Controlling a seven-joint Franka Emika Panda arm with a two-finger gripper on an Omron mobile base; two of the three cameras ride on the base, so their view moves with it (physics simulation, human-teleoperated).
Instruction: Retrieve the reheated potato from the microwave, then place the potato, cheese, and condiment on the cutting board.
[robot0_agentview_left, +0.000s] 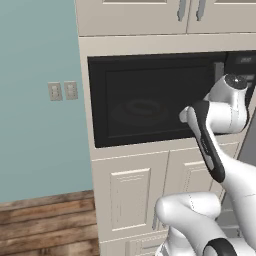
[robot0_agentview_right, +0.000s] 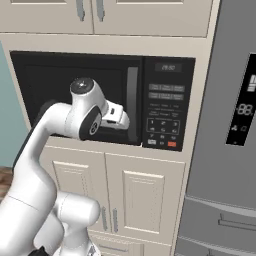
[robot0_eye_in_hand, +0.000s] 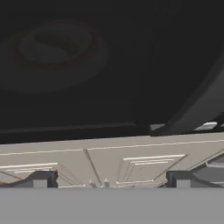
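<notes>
The microwave is built into the cabinet wall and its dark glass door is closed. Its curved black handle stands just left of the keypad panel. Through the glass a white red-rimmed plate shows dimly, with a faint dark lump on it that may be the potato. My gripper is open, its fingertips wide apart, and it sits close in front of the door's lower edge near the handle. The hand reaches towards that handle. The cheese, condiment and cutting board are out of view.
A grey fridge stands right of the microwave. Cream cabinet doors lie below it and more cupboards above. To the left are a teal wall with switch plates and a wooden floor.
</notes>
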